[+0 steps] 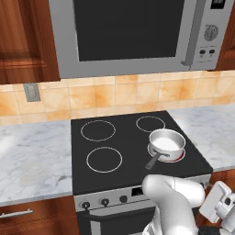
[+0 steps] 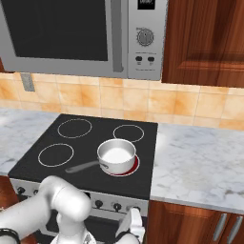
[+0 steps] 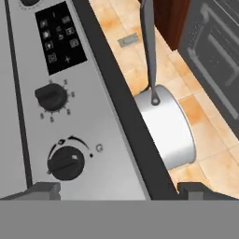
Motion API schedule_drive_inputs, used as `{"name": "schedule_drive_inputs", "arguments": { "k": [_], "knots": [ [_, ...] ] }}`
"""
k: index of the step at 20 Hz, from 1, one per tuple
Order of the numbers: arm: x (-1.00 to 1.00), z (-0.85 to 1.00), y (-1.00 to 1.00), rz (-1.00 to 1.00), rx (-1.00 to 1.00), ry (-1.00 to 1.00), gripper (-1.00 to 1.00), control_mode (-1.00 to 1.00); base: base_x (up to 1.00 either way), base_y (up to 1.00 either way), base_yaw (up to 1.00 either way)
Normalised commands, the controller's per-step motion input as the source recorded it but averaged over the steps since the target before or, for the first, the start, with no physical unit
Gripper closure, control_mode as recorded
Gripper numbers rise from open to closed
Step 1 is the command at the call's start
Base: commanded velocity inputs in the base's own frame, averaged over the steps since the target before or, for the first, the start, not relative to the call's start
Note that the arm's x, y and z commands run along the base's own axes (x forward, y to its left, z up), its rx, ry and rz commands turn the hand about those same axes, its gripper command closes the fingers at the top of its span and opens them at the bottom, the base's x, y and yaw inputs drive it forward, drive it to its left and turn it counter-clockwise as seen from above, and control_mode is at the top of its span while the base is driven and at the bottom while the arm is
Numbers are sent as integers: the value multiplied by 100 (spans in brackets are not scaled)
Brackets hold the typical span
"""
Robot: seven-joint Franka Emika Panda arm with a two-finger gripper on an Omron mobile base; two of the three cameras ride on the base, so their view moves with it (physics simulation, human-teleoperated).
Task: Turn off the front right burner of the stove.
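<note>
Two dark finger tips [image 3: 44,189] stick up at the bottom of the hand view, far apart, so the jaws are open and hold nothing. Between them, just ahead, sits a black knob [image 3: 66,162] on the silver front panel [image 3: 100,140] of the stove [image 1: 133,137]. A second knob [image 3: 51,97] is farther along the panel, next to a small black screen [image 3: 59,39]. I think the hand points at the near knob because it is near the pan's corner of the stove, so it likely works that burner. From the base views, the hand hangs low in front of the stove, at its right end. Up on the black glass, the front right burner [image 2: 135,167] glows red, so it is on. A small steel saucepan [image 2: 116,155] sits on it and hides most of the red ring, with its handle pointing to the front left. The other three rings are plain white. Grey marble worktop [image 2: 200,157] lies on both sides.
</note>
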Motion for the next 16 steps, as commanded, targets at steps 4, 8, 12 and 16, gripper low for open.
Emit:
{"name": "schedule_drive_inputs", "arguments": {
  "k": [4, 8, 12, 16],
  "knots": [
    [28, -31, -25, -6, -8, 0, -100, -100, 0, 0, 0],
    [23, -21, -29, -7, -4, 0, -100, -100, 0, 0, 0],
    [31, -22, -20, -8, 0, 0, -100, -100, 0, 0, 0],
    [32, -27, -12, -8, 0, 0, -100, -100, 0, 0, 0]
  ]
}}
